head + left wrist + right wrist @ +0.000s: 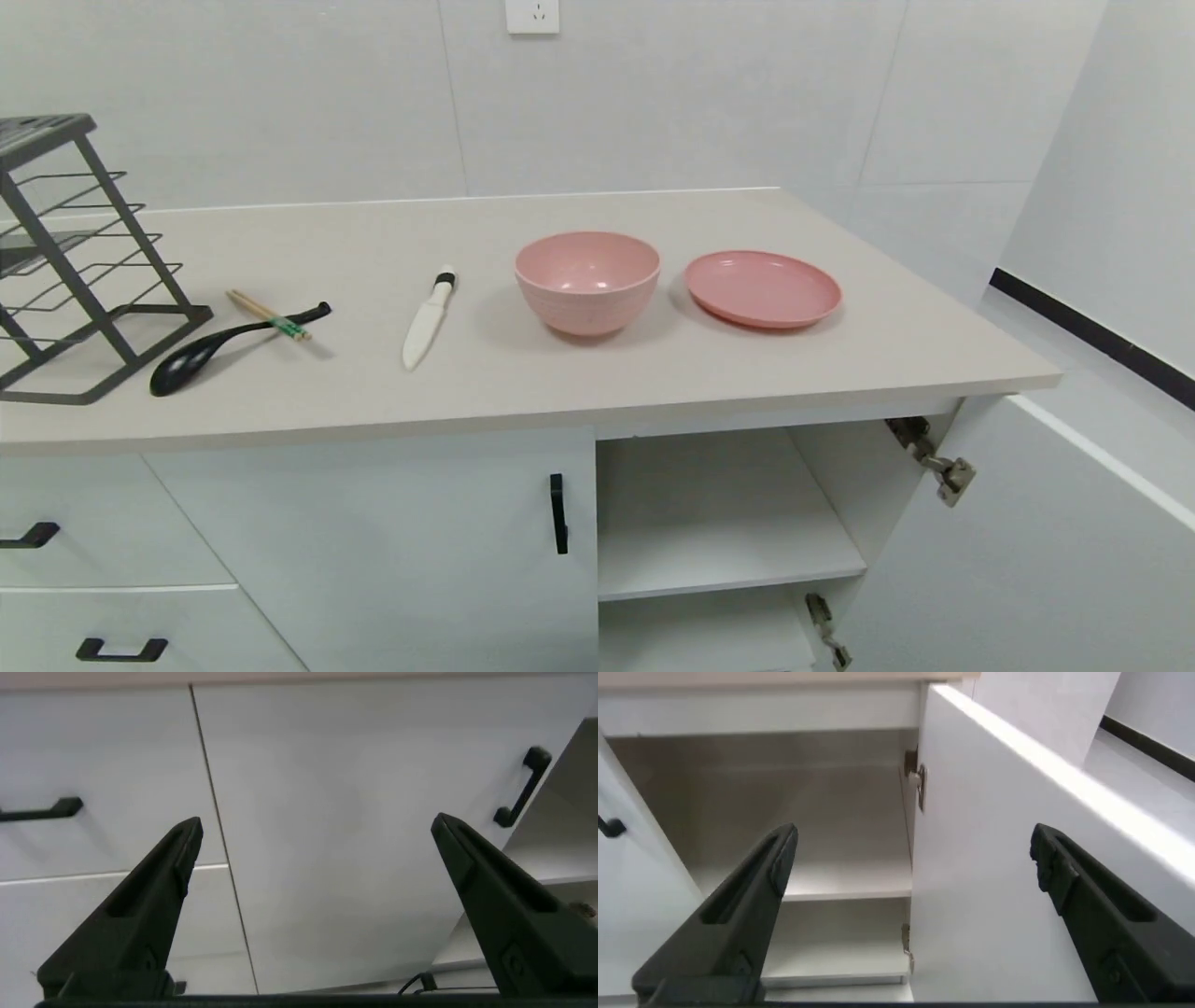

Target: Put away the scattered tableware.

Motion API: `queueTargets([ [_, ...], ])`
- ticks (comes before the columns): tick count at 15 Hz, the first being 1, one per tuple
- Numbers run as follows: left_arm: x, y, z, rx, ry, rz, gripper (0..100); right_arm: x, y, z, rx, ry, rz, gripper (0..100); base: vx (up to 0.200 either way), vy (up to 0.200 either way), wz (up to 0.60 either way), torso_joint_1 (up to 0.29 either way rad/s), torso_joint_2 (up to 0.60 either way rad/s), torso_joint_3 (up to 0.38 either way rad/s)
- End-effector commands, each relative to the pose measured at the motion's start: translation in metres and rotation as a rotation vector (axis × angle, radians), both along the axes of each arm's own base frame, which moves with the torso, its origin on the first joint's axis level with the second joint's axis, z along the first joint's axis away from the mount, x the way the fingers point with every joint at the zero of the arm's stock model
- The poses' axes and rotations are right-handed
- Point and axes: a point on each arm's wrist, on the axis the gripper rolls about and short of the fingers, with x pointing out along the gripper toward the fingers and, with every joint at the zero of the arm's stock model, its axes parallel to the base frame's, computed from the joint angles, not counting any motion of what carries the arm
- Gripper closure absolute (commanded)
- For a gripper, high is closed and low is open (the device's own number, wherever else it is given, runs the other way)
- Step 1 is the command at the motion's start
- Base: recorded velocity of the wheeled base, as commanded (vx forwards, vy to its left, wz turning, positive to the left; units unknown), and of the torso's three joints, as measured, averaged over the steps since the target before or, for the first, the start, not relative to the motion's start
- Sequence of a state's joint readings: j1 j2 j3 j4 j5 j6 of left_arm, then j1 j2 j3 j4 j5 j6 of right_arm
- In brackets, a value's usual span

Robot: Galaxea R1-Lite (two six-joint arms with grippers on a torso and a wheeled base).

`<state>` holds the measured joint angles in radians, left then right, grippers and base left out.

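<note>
Two claws hang low in front of the cabinet, each spread wide with nothing between its fingers. Your left claw (316, 826) faces the closed door (355, 812) and the drawer fronts beside it. Your right claw (915, 833) faces the open compartment, with the swung-out cabinet door (1018, 859) just beside it and a white shelf (719, 551) inside.

Above, on the table (653, 373), you have the tableware lying in a loose row. From the robot's left: a black spoon (201, 353) with a pair of chopsticks (266, 314) crossing its handle, then a white knife (428, 320) lying flat, a pink bowl (587, 282) standing upright, and a pink plate (763, 287) near the bowl but apart from it.

At the table's left end stands a dark wire rack (75, 271), its base near the spoon. On the tiled wall behind sits a wall socket (532, 16).
</note>
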<state>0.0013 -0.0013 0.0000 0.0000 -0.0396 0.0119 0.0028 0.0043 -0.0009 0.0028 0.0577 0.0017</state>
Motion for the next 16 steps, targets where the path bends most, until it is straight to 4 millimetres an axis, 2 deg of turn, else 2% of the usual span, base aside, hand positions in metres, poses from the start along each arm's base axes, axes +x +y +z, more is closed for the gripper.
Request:
queueTargets([
  [1,0.0001,0.0000,0.0000,0.000,0.001,0.000,0,0.0002,0.0000,-0.0002,0.000,0.003,0.001,0,0.000,0.000,0.00,0.203,-0.50,-0.222],
  [5,0.0001,0.0000,0.0000,0.000,0.001,0.000,0,0.0001,0.0000,0.0002,0.000,0.001,0.001,0,0.000,0.000,0.00,0.132,-0.49,-0.224],
  [8,0.0001,0.0000,0.0000,0.000,0.001,0.000,0,0.0001,0.0000,0.0002,0.000,0.001,-0.001,0,0.000,0.000,0.00,0.408,-0.48,-0.233],
  [16,0.0001,0.0000,0.0000,0.000,0.001,0.000,0,0.0002,0.0000,-0.0002,0.000,0.003,-0.001,0,0.000,0.000,0.00,0.287,-0.53,-0.251],
])
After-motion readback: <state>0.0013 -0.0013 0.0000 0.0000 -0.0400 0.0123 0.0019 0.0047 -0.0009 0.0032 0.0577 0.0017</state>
